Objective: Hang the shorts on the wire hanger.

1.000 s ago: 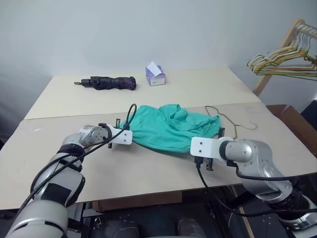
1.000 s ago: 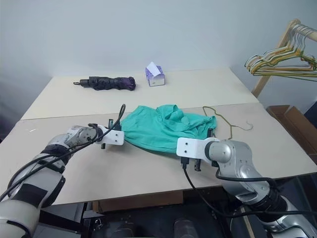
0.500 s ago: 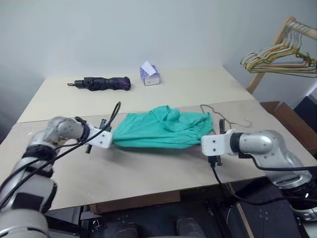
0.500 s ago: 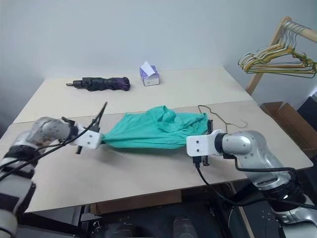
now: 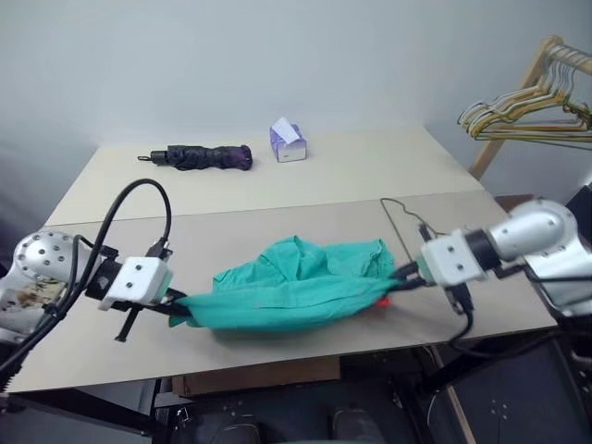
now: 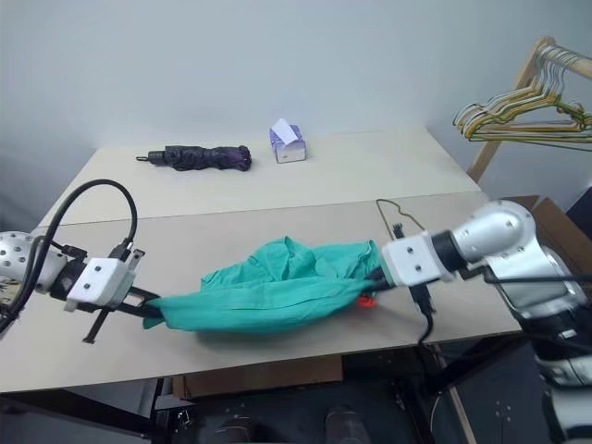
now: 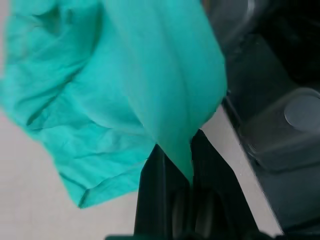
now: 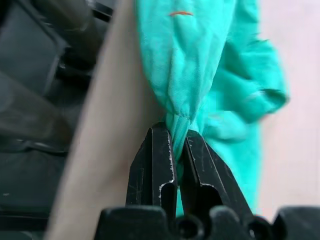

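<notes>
The teal-green shorts (image 5: 296, 282) hang stretched between my two grippers, low over the front part of the table (image 5: 277, 227). My left gripper (image 5: 181, 312) is shut on the cloth's left end, and the left wrist view shows its fingertips (image 7: 165, 167) pinching a fold. On the right end my right gripper (image 5: 405, 275) is shut on a bunched edge (image 8: 177, 127). A small orange-red tag (image 6: 367, 300) shows under that end. The wire hanger (image 5: 404, 216) lies flat on the table just behind the right gripper, apart from the shorts.
A dark purple folded umbrella (image 5: 199, 156) and a small tissue box (image 5: 289, 141) sit on the far tabletop. A bunch of pale wire hangers (image 5: 523, 104) hangs on a wooden rail at the right. The table's front edge (image 5: 277, 359) runs just below the shorts.
Both grippers have drawn the shorts toward the front edge and lifted them. The left gripper swung out to the left, so the cloth is now pulled long. The shorts have come off the hanger.
</notes>
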`<move>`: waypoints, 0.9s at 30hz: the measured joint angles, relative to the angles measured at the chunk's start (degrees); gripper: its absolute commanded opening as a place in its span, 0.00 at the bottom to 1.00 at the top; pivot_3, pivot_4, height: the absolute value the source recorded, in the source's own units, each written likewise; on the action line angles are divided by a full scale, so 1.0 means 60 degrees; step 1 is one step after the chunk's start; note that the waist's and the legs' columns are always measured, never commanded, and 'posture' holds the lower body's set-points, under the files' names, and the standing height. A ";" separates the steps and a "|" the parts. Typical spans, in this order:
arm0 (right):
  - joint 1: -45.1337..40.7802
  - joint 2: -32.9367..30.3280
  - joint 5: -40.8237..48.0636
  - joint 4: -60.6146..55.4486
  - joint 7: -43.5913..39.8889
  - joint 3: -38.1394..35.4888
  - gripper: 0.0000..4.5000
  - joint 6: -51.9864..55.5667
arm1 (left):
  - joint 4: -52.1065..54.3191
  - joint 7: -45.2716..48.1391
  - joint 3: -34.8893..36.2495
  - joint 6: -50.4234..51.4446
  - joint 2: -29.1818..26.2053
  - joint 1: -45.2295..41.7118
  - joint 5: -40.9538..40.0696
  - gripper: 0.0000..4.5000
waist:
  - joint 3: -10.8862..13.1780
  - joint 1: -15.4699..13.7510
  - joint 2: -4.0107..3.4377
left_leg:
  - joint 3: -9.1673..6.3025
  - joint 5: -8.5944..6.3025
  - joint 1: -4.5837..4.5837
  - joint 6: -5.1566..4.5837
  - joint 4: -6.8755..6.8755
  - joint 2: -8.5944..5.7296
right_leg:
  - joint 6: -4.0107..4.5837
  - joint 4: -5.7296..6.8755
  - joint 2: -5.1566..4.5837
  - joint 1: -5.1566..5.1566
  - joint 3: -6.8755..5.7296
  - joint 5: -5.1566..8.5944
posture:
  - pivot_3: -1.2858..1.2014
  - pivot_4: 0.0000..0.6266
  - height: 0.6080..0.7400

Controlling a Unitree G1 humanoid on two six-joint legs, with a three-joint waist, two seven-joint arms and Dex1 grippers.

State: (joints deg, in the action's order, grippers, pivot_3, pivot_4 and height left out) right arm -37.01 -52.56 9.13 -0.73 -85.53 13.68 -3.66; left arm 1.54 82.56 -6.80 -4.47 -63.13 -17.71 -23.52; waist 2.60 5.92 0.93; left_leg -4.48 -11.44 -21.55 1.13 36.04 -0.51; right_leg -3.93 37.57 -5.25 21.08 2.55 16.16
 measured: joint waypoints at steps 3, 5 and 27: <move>-0.2154 0.0856 -0.1518 0.2512 0.0717 0.0756 0.00 -0.0712 | -0.1047 -0.1749 -0.0011 0.0974 0.1484 -0.1584 0.0715 0.00 | 0.0002 -0.0165 -0.0003 | -0.0008 0.0001 -0.0031 0.0001 0.0031 -0.0023 | 0.0039 0.0017 -0.0007 0.0023 -0.0001 -0.0027 | 0.52 0.00 1.00; -0.3385 0.1357 -0.2565 0.3999 0.1768 0.1056 0.00 -0.0843 | -0.2128 -0.3040 -0.0014 0.1263 0.2298 -0.2744 0.1356 0.00 | 0.0002 -0.0305 -0.0002 | -0.0012 0.0001 -0.0034 0.0001 0.0040 -0.0034 | 0.0079 0.0025 -0.0011 0.0029 0.0000 -0.0052 | 0.52 0.00 1.00; -0.6415 0.3213 -0.5723 1.2071 1.3838 0.0679 0.00 -0.5609 | -0.8846 -1.0462 -0.0467 -0.4002 0.3894 -0.7870 0.5985 0.00 | -0.0006 -0.0177 0.0045 | 0.0006 0.0057 -0.0094 0.0086 -0.0028 -0.0107 | 0.0075 0.0070 -0.0067 0.0133 0.0066 -0.0060 | 0.52 0.00 1.00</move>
State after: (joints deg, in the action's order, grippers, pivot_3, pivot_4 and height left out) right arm -75.50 -33.28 -25.21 71.70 -2.50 17.76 -37.31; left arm -51.54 19.79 -9.60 -28.48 -39.77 -64.93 12.39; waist 2.57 4.86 1.20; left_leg -4.44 -11.10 -22.12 1.65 35.87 -1.15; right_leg -3.48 37.99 -5.65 21.88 2.94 15.80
